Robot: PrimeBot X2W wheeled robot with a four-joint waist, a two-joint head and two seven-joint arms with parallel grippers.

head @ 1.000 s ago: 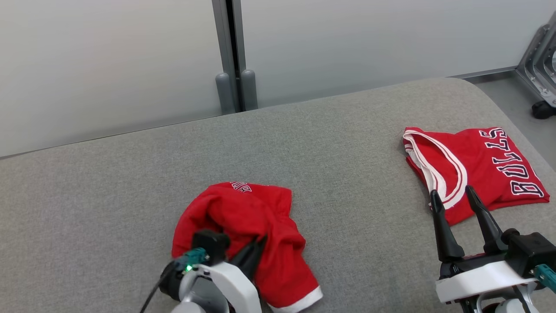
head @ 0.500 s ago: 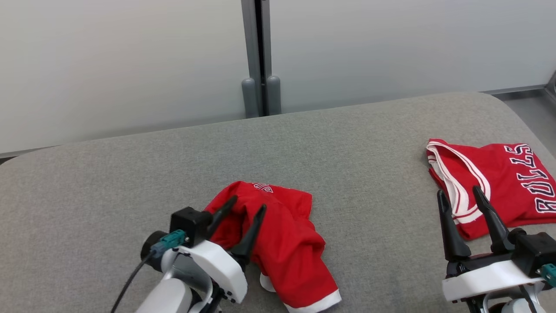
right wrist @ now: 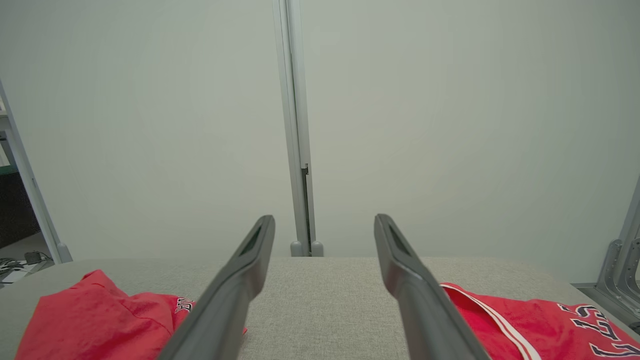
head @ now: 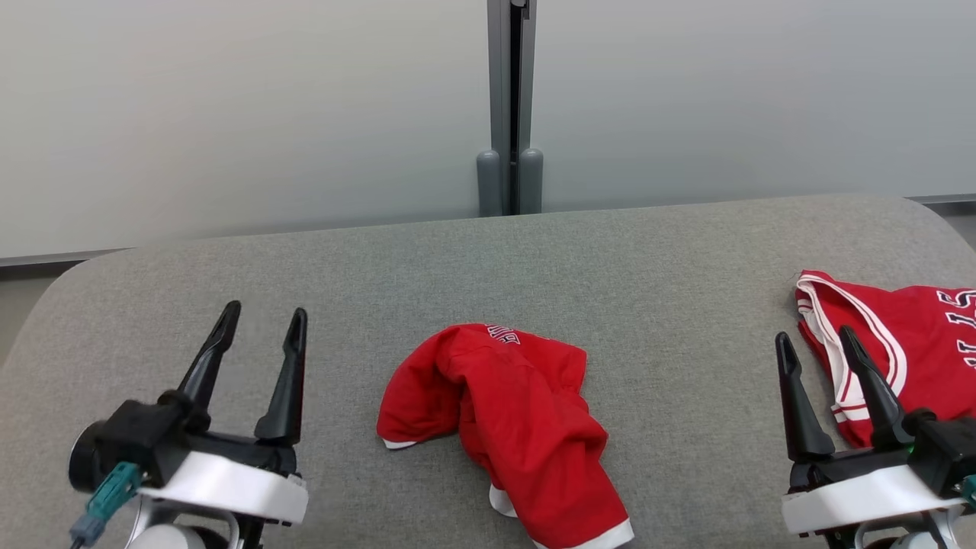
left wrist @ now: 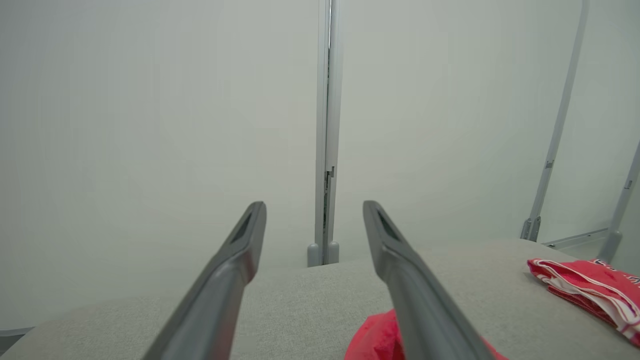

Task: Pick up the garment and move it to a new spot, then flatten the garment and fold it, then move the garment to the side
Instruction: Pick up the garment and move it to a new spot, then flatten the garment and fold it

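Red garment (head: 503,427) lies crumpled mid grey table (head: 381,259). Left gripper (head: 265,310) just released it and moved off to left, fingers apart, empty. Right gripper (head: 814,333) fingers apart, empty. Relocation seems done; flattening comes next.

Red garment (head: 526,412) is soft matt cloth (white-trimmed); table (head: 381,259) covering grey, coarse-woven fabric.

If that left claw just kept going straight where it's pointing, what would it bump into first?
Probably the pale wall: the left gripper points over bare grey table, clear of the crumpled red garment beside it. Depth is hard to judge.
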